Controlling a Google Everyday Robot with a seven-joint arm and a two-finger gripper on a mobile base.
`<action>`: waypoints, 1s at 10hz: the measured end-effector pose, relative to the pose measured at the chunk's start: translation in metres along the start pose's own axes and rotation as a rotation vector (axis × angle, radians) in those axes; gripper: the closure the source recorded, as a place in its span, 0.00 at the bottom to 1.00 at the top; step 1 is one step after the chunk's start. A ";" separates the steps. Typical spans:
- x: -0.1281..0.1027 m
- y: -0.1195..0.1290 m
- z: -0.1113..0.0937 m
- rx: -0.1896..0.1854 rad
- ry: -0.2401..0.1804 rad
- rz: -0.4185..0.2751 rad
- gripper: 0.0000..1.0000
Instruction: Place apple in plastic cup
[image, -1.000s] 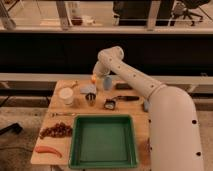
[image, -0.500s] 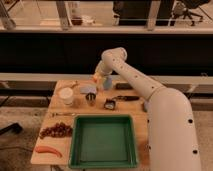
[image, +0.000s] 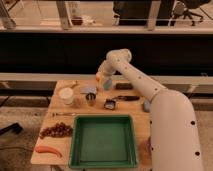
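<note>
My gripper (image: 101, 76) is at the back of the wooden table (image: 60, 110), reaching down from the white arm. It is shut on the apple (image: 98, 76), a small orange-yellow fruit that shows at the gripper's left side, a little above the table. The pale blue plastic cup (image: 107, 84) stands upright just below and right of the gripper, close to the apple.
A white round cup (image: 66, 95), a pale blue object (image: 90, 90) and a small metal cup (image: 91, 98) stand left of the plastic cup. A green tray (image: 102, 141) fills the front. Grapes (image: 56, 131) and a carrot-like thing (image: 48, 149) lie front left. Dark objects (image: 125, 98) lie to the right.
The gripper with the apple has moved a little to the right, closer to the pale blue cup. Nothing on the table has shifted.
</note>
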 end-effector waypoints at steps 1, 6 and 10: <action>0.005 -0.002 -0.002 0.008 -0.015 0.023 1.00; 0.011 -0.005 -0.001 0.002 -0.065 0.105 1.00; 0.018 -0.003 -0.001 -0.006 -0.084 0.144 1.00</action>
